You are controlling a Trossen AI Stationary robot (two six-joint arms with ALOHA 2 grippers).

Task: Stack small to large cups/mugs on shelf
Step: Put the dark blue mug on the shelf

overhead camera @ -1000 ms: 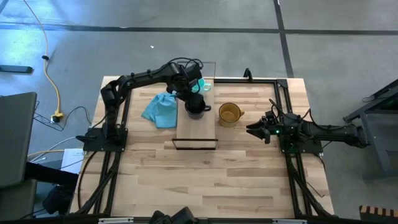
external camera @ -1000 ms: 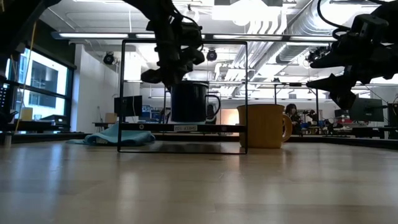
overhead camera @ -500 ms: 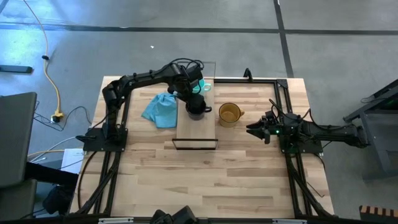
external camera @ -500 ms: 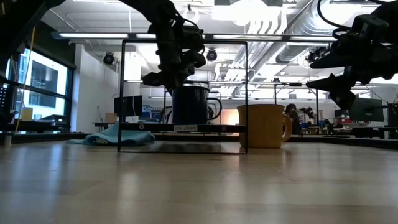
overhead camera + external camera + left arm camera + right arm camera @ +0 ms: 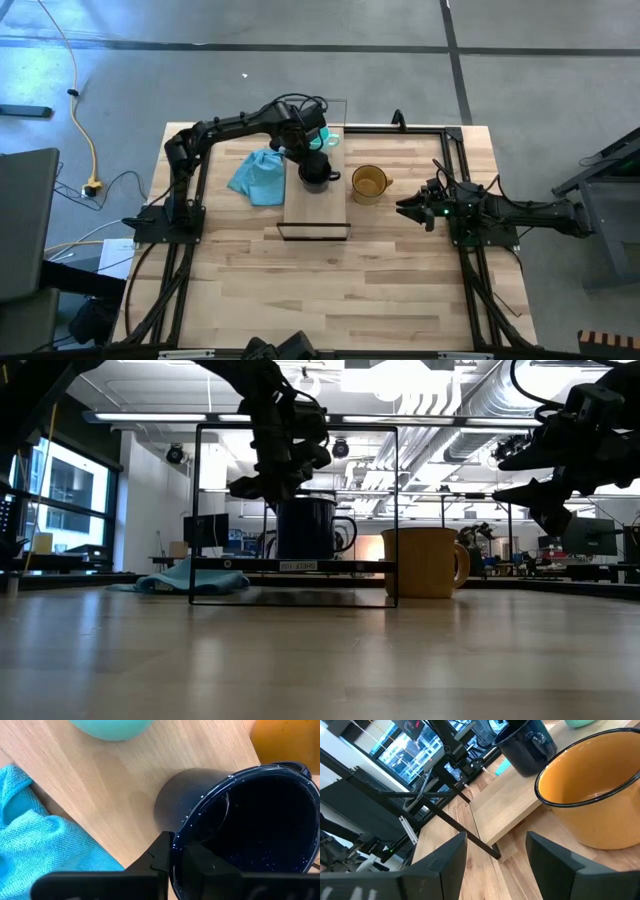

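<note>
The black mug (image 5: 315, 170) stands upright on the light-wood shelf (image 5: 300, 210), with my left gripper (image 5: 178, 857) shut on its rim. The small teal mug (image 5: 330, 138) stands farther back on the same plank; in the low view the black mug (image 5: 305, 525) hides it. The amber mug (image 5: 368, 184) rests on the table just right of the shelf. My right gripper (image 5: 497, 865) is open and hovers right of the amber mug (image 5: 590, 790), touching nothing. My left gripper pinches the black mug's rim (image 5: 176, 845) on the side away from the handle. One finger (image 5: 162, 855) is outside the wall and the other (image 5: 200, 865) inside. The fingers come from above, slanting down from the table's left. The mug stands upright on the shelf plank (image 5: 300, 566).
A light blue cloth (image 5: 258, 175) lies on the table left of the shelf. The shelf's thin black wire frame (image 5: 397, 510) rises at its ends. Bare tabletop (image 5: 340, 290) spreads toward the near edge. The room beyond holds desks and equipment.
</note>
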